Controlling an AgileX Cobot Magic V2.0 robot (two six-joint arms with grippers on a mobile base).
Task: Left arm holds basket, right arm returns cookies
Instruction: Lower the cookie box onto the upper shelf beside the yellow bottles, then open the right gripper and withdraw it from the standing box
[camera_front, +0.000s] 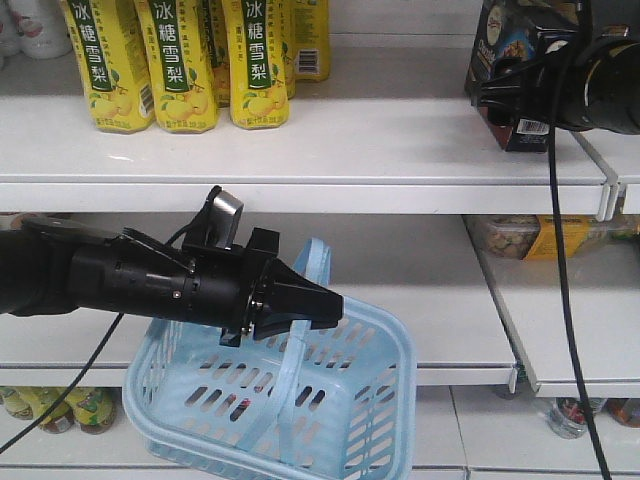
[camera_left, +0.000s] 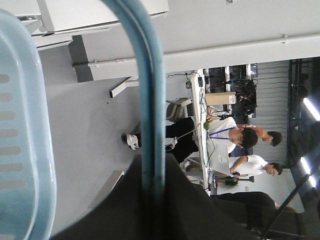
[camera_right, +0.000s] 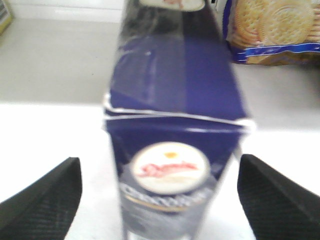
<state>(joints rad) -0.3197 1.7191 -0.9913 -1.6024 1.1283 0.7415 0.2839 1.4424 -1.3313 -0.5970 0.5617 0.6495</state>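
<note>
In the right wrist view, the right arm's gripper (camera_right: 160, 200) has its two black textured fingers (camera_right: 42, 200) spread wide at the lower corners of the frame, clear of the dark navy rectangular cookie carton (camera_right: 175, 125) that stands between them on the white shelf. The carton's round white logo faces the camera at lower centre. Behind it, at the upper right, lies a clear packet of round pale biscuits (camera_right: 272, 30).

In the front view, the same carton (camera_front: 515, 75) sits at the upper right on the top white shelf (camera_front: 300, 150), partly hidden by the cable-wrapped black right arm (camera_front: 605, 85). A black cable (camera_front: 562, 300) hangs from it down the right side. Yellow drink bottles (camera_front: 180, 60) stand at the upper left of that shelf.

At centre left, the black cylindrical left arm (camera_front: 130, 280) ends in a pointed black gripper (camera_front: 300, 300) closed on the pale blue hoop handle (camera_front: 300, 350) of the light blue slotted plastic basket (camera_front: 370, 400), which hangs in front of the lower shelves. The left wrist view shows the handle (camera_left: 147, 100) running into the dark jaws at the bottom.
</note>
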